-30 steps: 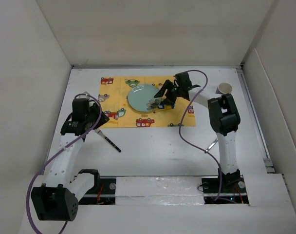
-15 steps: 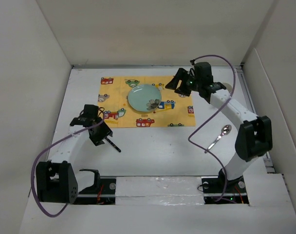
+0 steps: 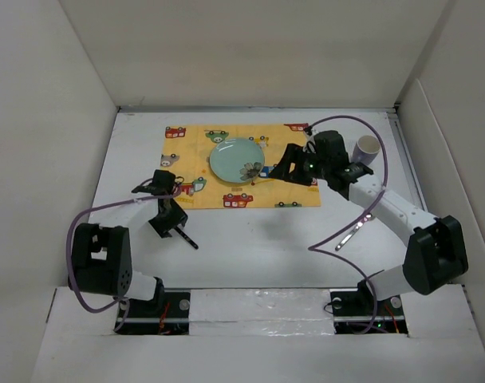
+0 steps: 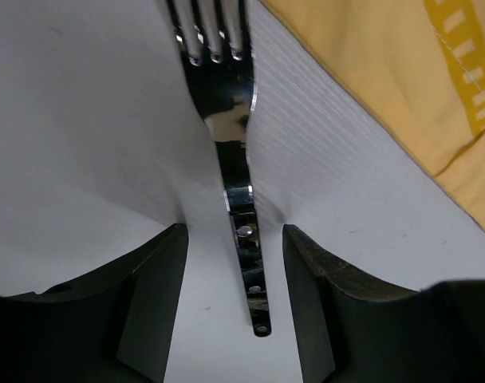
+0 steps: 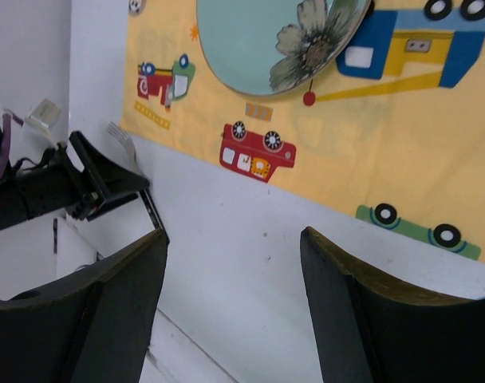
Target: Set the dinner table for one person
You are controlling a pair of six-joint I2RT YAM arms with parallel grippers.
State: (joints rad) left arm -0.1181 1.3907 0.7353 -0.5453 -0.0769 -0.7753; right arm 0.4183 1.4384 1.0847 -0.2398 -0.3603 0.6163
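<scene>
On the white dinner table (image 3: pixel 258 239) lies a yellow car-print placemat (image 3: pixel 196 145) with a teal flower plate (image 3: pixel 233 158) on it. A black-handled fork (image 3: pixel 187 238) lies just off the mat's near left corner. My left gripper (image 3: pixel 167 217) is low over it, open. In the left wrist view the fork (image 4: pixel 226 136) lies between the fingers, untouched, and the gripper (image 4: pixel 234 239) straddles its handle. My right gripper (image 3: pixel 294 167) is open and empty above the mat, right of the plate. The right wrist view shows this gripper (image 5: pixel 234 239), the plate (image 5: pixel 258 40) and the fork (image 5: pixel 121 137).
A spoon (image 3: pixel 352 234) lies on the table at the right, under the right arm. A white cup (image 3: pixel 368 147) stands off the mat's far right corner. White panels wall the table. A purple cable hangs from each arm.
My left gripper has swung down over the fork. My right gripper left the plate's rim, rose toward the back, then came to hover right of the plate.
</scene>
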